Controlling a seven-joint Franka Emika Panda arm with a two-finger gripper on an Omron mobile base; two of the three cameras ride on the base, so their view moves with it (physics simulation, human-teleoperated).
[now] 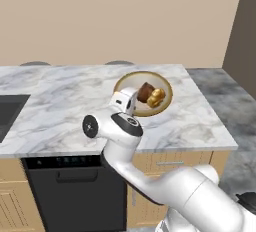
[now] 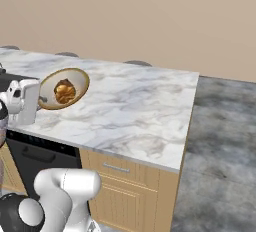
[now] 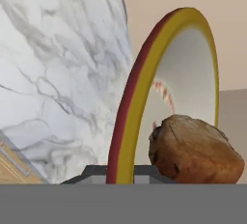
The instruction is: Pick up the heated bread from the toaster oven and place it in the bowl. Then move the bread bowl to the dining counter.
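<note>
The white arm's two-finger gripper [image 3: 120, 172] is clamping the near rim of the shallow round bowl with the tan-brown rim and pale cream inside [image 1: 165, 83]. In the hand view, the rim is passing between the two dark finger tips [image 3: 89, 174], one tip on either side of it, so the gripper is closing on the rim itself.

The bowl [image 2: 80, 78] is sitting over the wide white marble bench with grey veins [image 1: 65, 101]. In the left base view it is lying toward the far right corner of the bench, near the far edge. In the right base view it is appearing tilted, with its inside facing the camera; whether its base is touching the bench surface cannot be determined.

Two pieces are lying inside the bowl, touching each other. The small lumpy golden-orange heated bread [image 1: 156, 96] is occupying the right part. The dark brown chunk with a reddish face [image 1: 145, 91] is occupying the left part, closer to the gripper. In the hand view a brown lumpy piece [image 3: 193, 150] is resting against the cream inside, just beside the clamped rim.

The black dishwasher front [image 1: 75, 196] and the tan cabinets [image 2: 135, 196] are standing below the near edge of the bench.
</note>
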